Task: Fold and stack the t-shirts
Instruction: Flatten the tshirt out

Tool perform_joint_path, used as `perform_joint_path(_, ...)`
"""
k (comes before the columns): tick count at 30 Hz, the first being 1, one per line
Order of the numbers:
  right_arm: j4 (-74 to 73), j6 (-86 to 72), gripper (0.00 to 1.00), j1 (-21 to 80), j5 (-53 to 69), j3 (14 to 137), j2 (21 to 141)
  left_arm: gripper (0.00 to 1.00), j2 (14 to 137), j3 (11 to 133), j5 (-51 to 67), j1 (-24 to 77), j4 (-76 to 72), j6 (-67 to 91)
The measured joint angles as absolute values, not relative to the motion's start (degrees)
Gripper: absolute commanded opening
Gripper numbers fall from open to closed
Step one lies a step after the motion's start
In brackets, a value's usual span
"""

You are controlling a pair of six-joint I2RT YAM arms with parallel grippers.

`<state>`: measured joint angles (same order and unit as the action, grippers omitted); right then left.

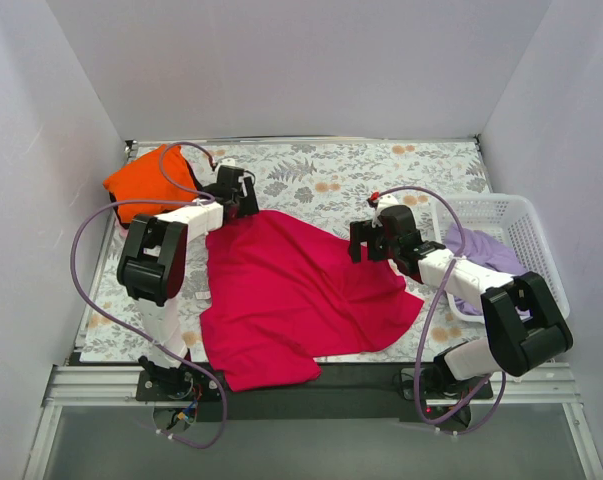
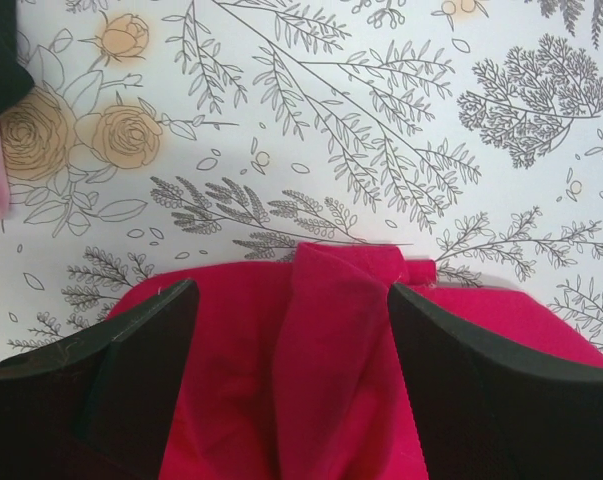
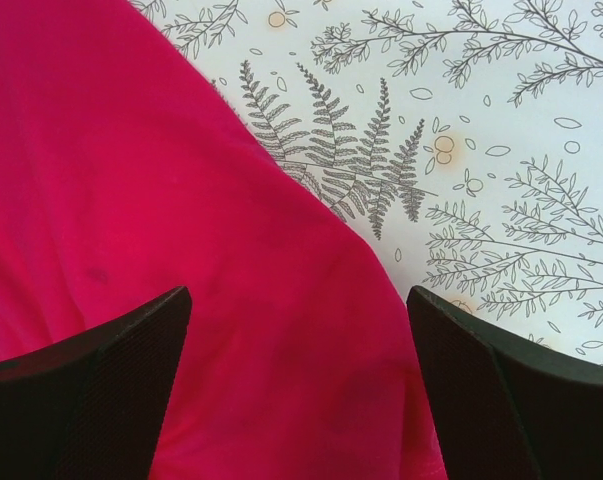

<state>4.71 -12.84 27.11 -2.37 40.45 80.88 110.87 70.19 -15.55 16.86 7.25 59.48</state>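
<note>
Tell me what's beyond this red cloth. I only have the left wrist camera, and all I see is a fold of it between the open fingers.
Observer: The crimson shirt lies spread out, unfolded, across the middle of the table, reaching the front edge.
Operator: Where's the other arm?
Observer: The right gripper is open, over the shirt's right edge.
Operator: Any other shirts?
Observer: Yes: a stack with an orange shirt on top at the far left corner, and a lavender shirt in the white basket on the right.
</note>
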Motion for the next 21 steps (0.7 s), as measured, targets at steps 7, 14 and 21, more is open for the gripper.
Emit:
perform_joint_path(7,4.8,-12.8,0.81,27.1,-1.7,40.4,81.1,0.58,110.9,70.2,-14.0,15.8,6.8,59.7)
perform_joint_path(14,5.1,-12.8,0.80,27.0,-2.0,40.4,83.5,0.48,111.0,70.2,-11.0,15.9,6.8,59.4)
perform_joint_path(21,5.1,-12.8,0.67,25.8,-2.5,40.4,84.9,0.33,111.1,70.2,-8.1,15.9,6.8,59.5)
